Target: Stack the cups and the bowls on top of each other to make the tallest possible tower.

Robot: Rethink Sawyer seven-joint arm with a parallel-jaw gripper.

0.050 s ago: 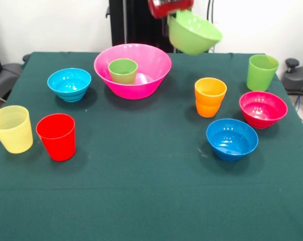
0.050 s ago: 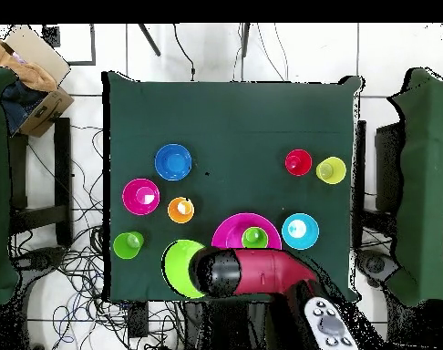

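My gripper (image 1: 172, 18) hangs at the top of the front view, shut on the rim of the lime green bowl (image 1: 193, 32), which tilts in the air right of and above the large pink bowl (image 1: 132, 70). The small green cup (image 1: 123, 70) stands upright inside the pink bowl. From overhead, the lime green bowl (image 2: 180, 267) sits just left of the pink bowl (image 2: 232, 228), and the red arm (image 2: 262, 272) covers the gripper. On the cloth stand the red cup (image 1: 56, 136), yellow cup (image 1: 12, 129), orange cup (image 1: 210, 97) and taller lime cup (image 1: 262, 72).
Three small bowls rest on the green tablecloth: light blue (image 1: 69, 84) at the left, magenta (image 1: 263, 108) and darker blue (image 1: 232, 138) at the right. Chairs and cables surround the table (image 2: 230, 118) in the overhead view.
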